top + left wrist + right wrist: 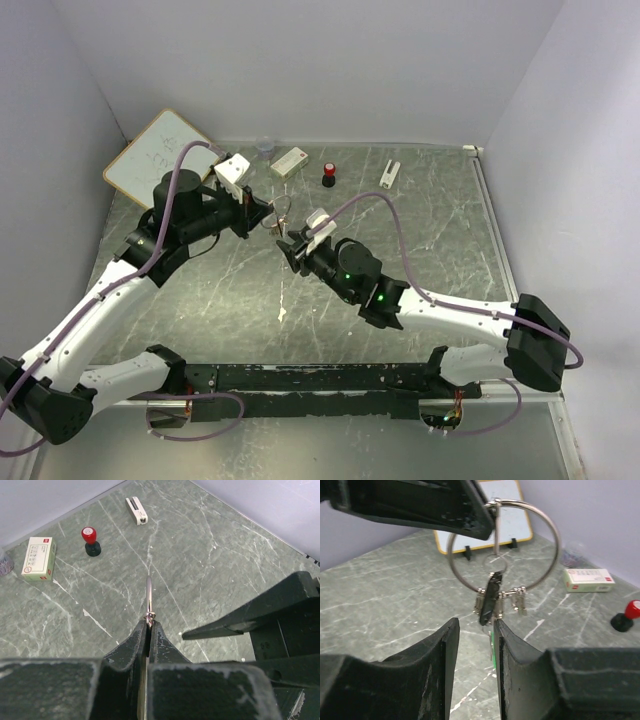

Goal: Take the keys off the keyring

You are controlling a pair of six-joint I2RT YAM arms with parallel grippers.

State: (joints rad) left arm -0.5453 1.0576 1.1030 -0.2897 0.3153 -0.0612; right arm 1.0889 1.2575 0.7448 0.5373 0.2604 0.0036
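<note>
The keys (492, 602) hung bunched at the centre of the right wrist view, just above the spread right claw (475, 626), clear of the worktop (380, 605). Above, the left claw (149, 625) pinched the keyring (449, 560). The step looked like seizing one key, so the right claw needed to close squarely on it. The left wrist view showed that pinch edge-on, but no keys.

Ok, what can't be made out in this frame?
- Right wrist: keys blurred, count unclear; green sliver mostly hidden by the right gripper.
- Left wrist: keyring seen edge-on; keys hidden under the left gripper.
- Top external: keyring and keys too small to separate.
</note>
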